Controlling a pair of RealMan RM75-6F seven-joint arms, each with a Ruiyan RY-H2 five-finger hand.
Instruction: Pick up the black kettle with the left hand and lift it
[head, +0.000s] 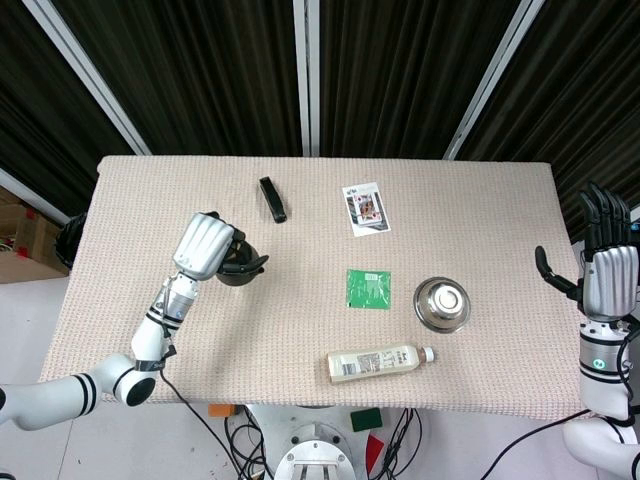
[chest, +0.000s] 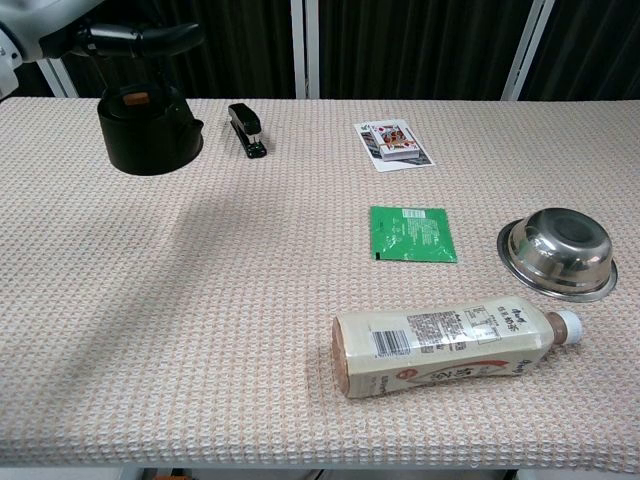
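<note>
The black kettle (chest: 148, 128) hangs in the air above the left part of the table, its shadow on the cloth beneath it. My left hand (head: 205, 247) grips its top handle (chest: 135, 38); in the head view the hand covers most of the kettle (head: 240, 270). The chest view shows the round black body with a small orange mark on its lid, and only the edge of the hand at the top left. My right hand (head: 607, 258) is held upright off the table's right edge, fingers apart, holding nothing.
A black stapler (head: 272, 199) lies behind the kettle. Playing cards (head: 365, 209), a green packet (head: 368, 288), a steel bowl (head: 442, 303) and a lying milk-tea bottle (head: 380, 362) occupy the middle and right of the table (head: 500, 210).
</note>
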